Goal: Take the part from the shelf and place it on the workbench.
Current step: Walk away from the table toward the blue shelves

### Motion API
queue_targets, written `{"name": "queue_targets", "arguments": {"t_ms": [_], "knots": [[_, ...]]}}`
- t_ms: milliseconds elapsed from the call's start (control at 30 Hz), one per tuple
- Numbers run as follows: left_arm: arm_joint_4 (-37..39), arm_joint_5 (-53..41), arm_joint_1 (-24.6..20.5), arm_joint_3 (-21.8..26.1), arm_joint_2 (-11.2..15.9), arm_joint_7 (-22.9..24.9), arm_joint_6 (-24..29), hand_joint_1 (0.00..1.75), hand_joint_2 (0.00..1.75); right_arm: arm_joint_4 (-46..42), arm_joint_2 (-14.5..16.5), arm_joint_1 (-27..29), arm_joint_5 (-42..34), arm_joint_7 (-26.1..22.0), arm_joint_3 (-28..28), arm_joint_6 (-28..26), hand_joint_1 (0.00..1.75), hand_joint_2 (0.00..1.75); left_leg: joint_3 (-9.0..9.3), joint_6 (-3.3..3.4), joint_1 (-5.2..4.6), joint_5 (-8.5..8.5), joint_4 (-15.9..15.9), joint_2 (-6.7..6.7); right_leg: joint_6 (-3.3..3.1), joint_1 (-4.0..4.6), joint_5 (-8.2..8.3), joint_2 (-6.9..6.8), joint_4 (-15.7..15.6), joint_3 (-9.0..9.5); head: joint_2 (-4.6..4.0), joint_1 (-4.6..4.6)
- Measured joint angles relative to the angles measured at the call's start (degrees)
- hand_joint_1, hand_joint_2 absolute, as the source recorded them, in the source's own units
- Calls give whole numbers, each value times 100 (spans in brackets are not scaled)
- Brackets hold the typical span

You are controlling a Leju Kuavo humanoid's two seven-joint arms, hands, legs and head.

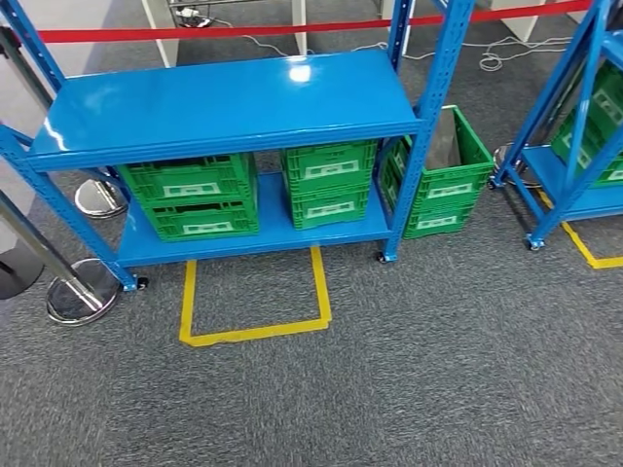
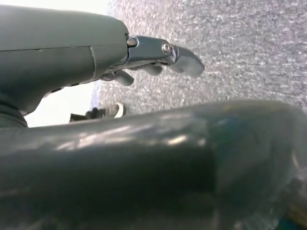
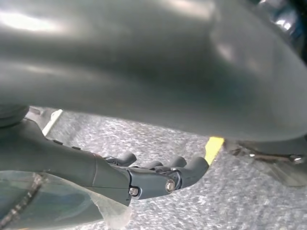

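A blue shelf [image 1: 220, 107] is seen ahead and below in the head view, with a bare, glossy top board and a lower board carrying green crates [image 1: 193, 195]. A further green crate [image 1: 441, 175] stands on the carpet just beside the shelf's right post, and yellow tape [image 1: 253, 331] marks a box on the carpet [image 1: 367, 389] in front of the shelf. The part itself cannot be made out: nothing is seen on the top board, and the insides of the crates on the lower board are hidden by that board. It is judged to lie in one of the crates, so its long axis cannot be told.

The shelf lies forward of both hands, well apart from them. Neither hand can be said to be nearer, since the part's place is not known.

What the head view lacks is supplied by the wrist views. The left hand [image 2: 108, 57] is seen hanging over the carpet, its fingers [image 2: 181, 57] stretched out and loosely apart, grasping nothing. The right hand [image 3: 119, 172] is likewise seen over the carpet, its fingers [image 3: 188, 170] slightly curved but released and holding nothing, with a strip of yellow tape beyond them.

The approach to the shelf is judged not yet finished.
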Motion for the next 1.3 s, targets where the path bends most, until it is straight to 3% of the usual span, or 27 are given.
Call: {"name": "queue_targets", "arguments": {"t_ms": [33, 100, 167, 233, 267, 300, 333, 400, 467, 500, 533, 567, 633, 700, 733, 767, 800, 833, 900, 933, 967, 1067, 1133, 1233, 1267, 1300], "knots": [[0, 4, 10, 1, 4, -21, -9, 0, 0, 0, 2, -6, 3, -2, 0, -5, 0, 0, -17, -33, 10, 12, -6, -47, -36, 0, 12, -62, -2, 10, 0, 0], [0, 11, 21, 4, 9, -46, -16, 0, 0, -1, -1, -10, 5, -7, -1, -14, 0, 0, -96, -98, 7, -82, 134, 115, -110, -8, 32, -199, -28, 28, 0, -24], [0, 14, 5, 7, 10, -47, -10, 0, 0, -2, -6, -4, 5, -11, -2, -17, 0, 0, -360, -152, 6, -383, 687, 443, -167, -3, 28, -361, -42, 46, 0, -63], [0, 11, -8, 8, 5, -22, 1, 0, 0, -2, -7, 4, 6, -11, -3, -16, 0, 0, -707, -180, 28, -663, 1411, 574, -193, 15, 4, -535, -42, 58, 0, -75], [0, 8, -4, 8, 3, -5, 5, 0, 0, -2, -7, 4, 7, -11, -3, -18, 0, 0, -787, -182, 34, -672, 1583, 590, -197, 20, -9, -619, -42, 70, 0, -76], [0, 5, 3, 8, 0, 10, 8, 0, 0, -2, -7, 2, 9, -12, -3, -19, 0, 0, -764, -174, 36, -575, 1540, 603, -196, 24, -25, -699, -41, 87, 0, -78], [0, 3, 9, 9, -1, 20, 9, 0, 0, -2, -7, -1, 10, -13, -2, -21, 0, 0, -633, -151, 32, -390, 1280, 637, -191, 29, -43, -773, -41, 113, 0, -78], [0, 3, 1, 10, 3, 32, 18, 0, 0, -2, -4, -3, 11, -13, -3, -27, 0, 0, -252, -55, -28, -54, 517, 903, -163, 53, -91, -908, -39, 156, 0, -78], [0, 4, -23, 12, 2, 36, 36, 0, 0, -1, -1, -10, 12, -11, -4, -39, 0, 0, -52, 28, -102, 19, 86, 1139, -107, 81, -139, -1040, -41, 184, 0, -74], [0, 6, -27, 14, 2, 38, 43, 0, 0, -1, 1, -20, 13, -11, -4, -43, 0, 0, -45, 47, -125, -13, 46, 1146, -77, 93, -157, -1115, -51, 202, 0, -70], [0, 9, -23, 17, 0, 40, 49, 0, 0, -1, 0, -36, 14, -11, -4, -47, 0, 0, -45, 62, -116, -11, 18, 1070, -51, 99, -169, -1189, -70, 240, 0, -68], [0, 11, -7, 22, 1, 44, 51, 0, 0, -3, -1, -52, 16, -12, -4, -50, 0, 0, -31, 80, -98, 3, -16, 992, -25, 96, -195, -1187, -72, 266, 0, -60], [0, 19, 1, 31, 0, 49, 60, 0, 0, -7, -4, -64, 18, -13, -5, -72, 0, 0, 9, 127, -48, 38, -85, 839, 26, 82, -369, -906, 172, 177, 0, -36], [0, 26, -17, 35, -17, 49, 67, 0, 0, -9, -6, -56, 17, -18, -9, -108, 0, 0, 19, 163, -24, 51, -101, 707, 58, 60, -694, -554, 870, -188, 0, -4], [0, 31, -21, 35, -26, 49, 69, 0, 0, -9, -6, -49, 14, -22, -15, -141, 0, 0, 18, 174, -22, 49, -100, 647, 69, 56, -819, -492, 1243, -405, 0, 2], [0, 39, -15, 38, -31, 49, 73, 0, 0, -9, -7, -42, 5, -27, -27, -197, 0, 0, 26, 180, -21, 42, -97, 600, 80, 53, -841, -470, 1478, -571, 0, 2], [0, 48, -2, 41, -31, 49, 77, 0, 0, -9, -10, -41, -6, -32, -46, -272, 0, 0, 39, 175, -18, 32, -93, 553, 89, 50, -740, -463, 1503, -647, 0, 4], [0, 54, 10, 45, -31, 49, 79, 0, 0, -9, -18, -49, -15, -34, -68, -347, 0, 0, 57, 163, -12, 18, -87, 519, 97, 43, -529, -462, 1303, -617, 0, 3], [0, 65, 20, 54, -30, 49, 82, 0, 0, -11, -40, -87, -25, -36, -99, -448, 0, 0, 87, 108, -12, -27, -55, 477, 107, 28, -57, -452, 562, -369, 0, 7], [0, 69, 17, 60, -30, 49, 82, 0, 0, -13, -49, -112, -25, -36, -108, -467, 0, 0, 86, 76, -20, -49, -31, 464, 86, 24, 70, -441, 262, -245, 0, 9], [0, 73, 15, 70, -28, 49, 82, 0, 0, -14, -55, -134, -25, -36, -116, -473, 0, 0, 79, 46, -29, -63, -13, 456, 56, 26, 117, -430, 90, -169, 0, 8], [0, 74, 24, 101, -20, 49, 90, 0, 0, -15, -69, -163, -22, -34, -139, -479, 0, 0, 66, -23, -22, -71, 2, 448, -61, 41, 114, -428, 21, -122, 0, 3], [0, 66, 25, 105, -13, 49, 108, 0, 0, -15, -80, -163, -21, -36, -144, -482, 0, 0, -4, -86, -8, -214, 191, 490, -127, 25, 123, -449, 3, -103, 0, -17], [0, 55, 21, 108, -10, 49, 140, 0, 0, -15, -92, -167, -21, -37, -147, -487, 0, 0, -459, -172, 27, -708, 1199, 566, -200, 20, 101, -482, -4, -86, 0, -51], [0, 53, 27, 109, -11, 49, 151, 0, 0, -15, -92, -165, -21, -38, -148, -487, 0, 0, -597, -185, 38, -786, 1485, 571, -208, 21, 91, -489, -4, -81, 0, -49], [0, 50, 35, 109, -13, 49, 164, 0, 0, -15, -92, -163, -21, -41, -149, -487, 0, 0, -653, -189, 45, -755, 1588, 572, -209, 21, 82, -493, -4, -72, 0, -51]]}}
